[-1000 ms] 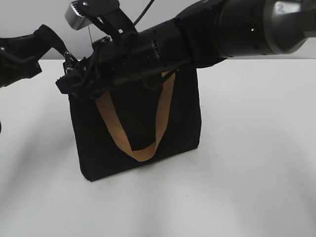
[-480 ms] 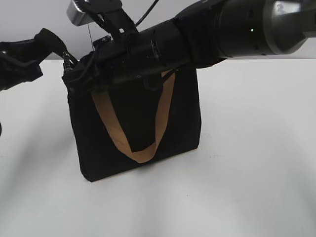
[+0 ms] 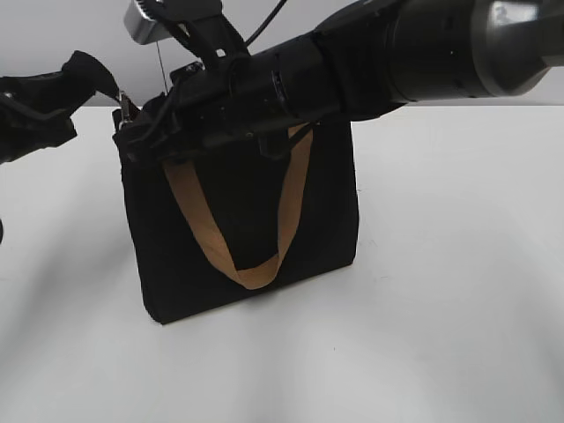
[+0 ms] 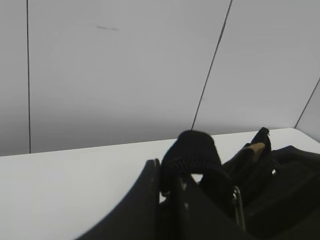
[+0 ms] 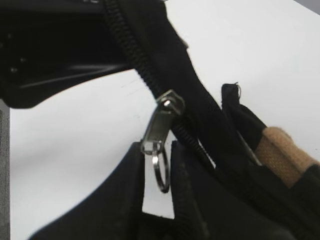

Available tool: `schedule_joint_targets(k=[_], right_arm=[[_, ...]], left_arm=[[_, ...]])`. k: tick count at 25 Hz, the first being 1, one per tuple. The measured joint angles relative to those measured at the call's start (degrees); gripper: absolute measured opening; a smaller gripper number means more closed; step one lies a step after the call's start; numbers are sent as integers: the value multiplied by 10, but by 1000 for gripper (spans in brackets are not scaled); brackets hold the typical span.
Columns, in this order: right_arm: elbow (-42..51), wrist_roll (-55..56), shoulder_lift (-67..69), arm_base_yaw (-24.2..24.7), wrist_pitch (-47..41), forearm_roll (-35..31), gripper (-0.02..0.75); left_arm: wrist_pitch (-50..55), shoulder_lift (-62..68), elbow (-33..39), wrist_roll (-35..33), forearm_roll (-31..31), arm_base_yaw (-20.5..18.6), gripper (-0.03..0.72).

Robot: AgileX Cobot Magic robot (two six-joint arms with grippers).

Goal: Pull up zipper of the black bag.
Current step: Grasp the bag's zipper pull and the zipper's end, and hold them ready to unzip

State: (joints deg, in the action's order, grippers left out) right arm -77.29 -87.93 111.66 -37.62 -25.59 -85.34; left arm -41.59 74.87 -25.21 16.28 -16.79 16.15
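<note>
The black bag [image 3: 242, 220] stands upright on a plain white table [image 3: 441, 264], its tan handle [image 3: 242, 256] hanging in a loop down the facing side. Behind the table the room is a pale grey wall [image 4: 125, 70] split by thin dark vertical seams; soft shadows spread on the tabletop left of the bag and in front of it.

The right arm reaches in from the upper right across the bag's top edge, so its gripper [image 3: 132, 132] sits at the bag's upper left corner. In the right wrist view the zipper [image 5: 162, 122] is a small silver slider on the black zip line, its pull tab dangling with a ring at the end. That ring and tab hang in the narrow gap between the two dark fingers [image 5: 120, 200] of the right gripper [image 5: 157, 172], which stand close together; whether they actually pinch the tab cannot be told, since a sliver of white table shows beside the ring.

The left gripper [image 3: 110, 92] comes in from the left and meets the same corner, its fingers apparently closed on a fold of the bag's black fabric [image 4: 192, 152]
</note>
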Motion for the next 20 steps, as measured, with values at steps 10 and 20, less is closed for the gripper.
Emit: schedule_joint_targets(k=[10,20], right_arm=[[0,15,-1,0,-4,0,-1],[0,98,-28,19,-89,2,-1]], left_arm=[[49,0,0,0,0,0,22],[201,0,0,0,1,-6,22]])
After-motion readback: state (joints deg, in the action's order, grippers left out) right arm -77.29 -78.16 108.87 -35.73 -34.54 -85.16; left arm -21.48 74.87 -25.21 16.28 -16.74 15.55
